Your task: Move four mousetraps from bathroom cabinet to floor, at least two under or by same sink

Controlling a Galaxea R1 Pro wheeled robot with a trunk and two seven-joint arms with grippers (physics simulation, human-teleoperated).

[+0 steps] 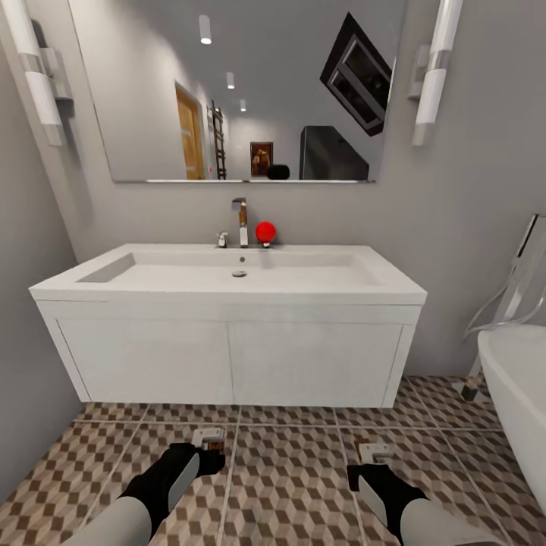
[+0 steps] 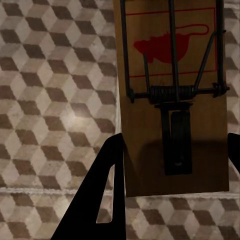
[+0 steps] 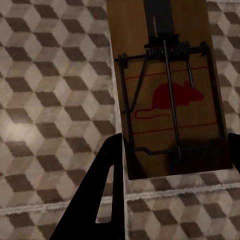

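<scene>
Pinching one mousetrap (image 2: 172, 100) each, apparently, both grippers (image 1: 206, 453) hang above the bathroom floor (image 1: 288, 485).

A home bathroom: white sink (image 1: 227, 292), mirror (image 1: 243, 91), bathtub (image 1: 519, 394), patterned floor tiles (image 1: 296, 478).

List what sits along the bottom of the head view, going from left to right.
Left gripper holding a mousetrap → patterned bathroom floor between the arms → right gripper holding another mousetrap → white bathtub at the right edge.
</scene>
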